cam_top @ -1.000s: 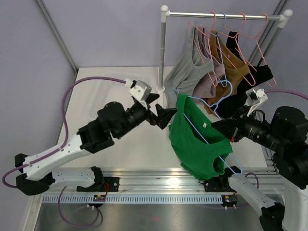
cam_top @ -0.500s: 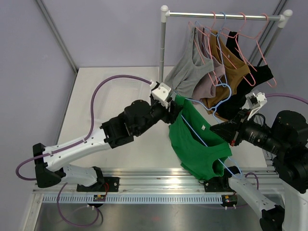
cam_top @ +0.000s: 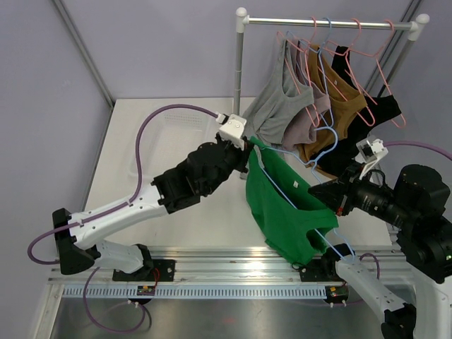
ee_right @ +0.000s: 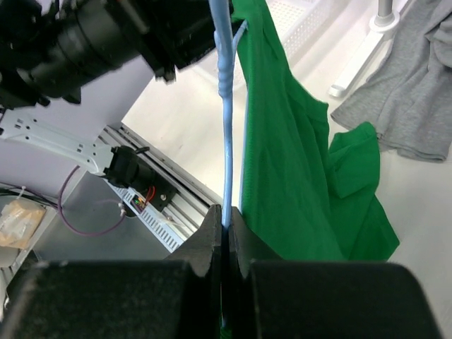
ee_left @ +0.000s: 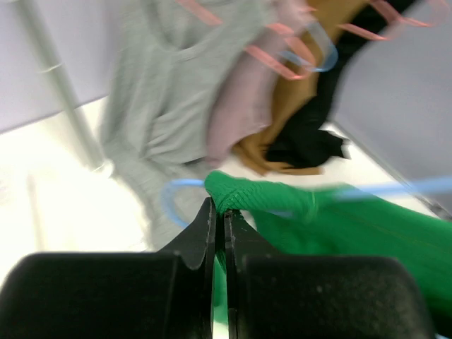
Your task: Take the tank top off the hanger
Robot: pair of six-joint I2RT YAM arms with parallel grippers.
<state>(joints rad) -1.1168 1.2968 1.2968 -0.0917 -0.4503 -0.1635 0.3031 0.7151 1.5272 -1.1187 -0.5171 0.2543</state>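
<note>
One green knit tank top (cam_top: 282,205): strap pinched in closed left fingers (ee_left: 198,240). One thin blue plastic hanger (ee_right: 226,106): clamped in closed right fingers (ee_right: 207,244). Four garments (cam_top: 311,102) hang beyond.

The overhead camera sits high behind both arm bases, looking down and forward over the white table (cam_top: 127,113), with the white metal clothes rail (cam_top: 325,22) at one o'clock. The left wrist camera peers along the left gripper (ee_left: 219,212), very close to the green knit tank top (ee_left: 353,226). The right wrist camera looks down past the right gripper (ee_right: 226,215) along the thin light-blue plastic hanger (ee_right: 226,106). All three views share that green top.
</note>
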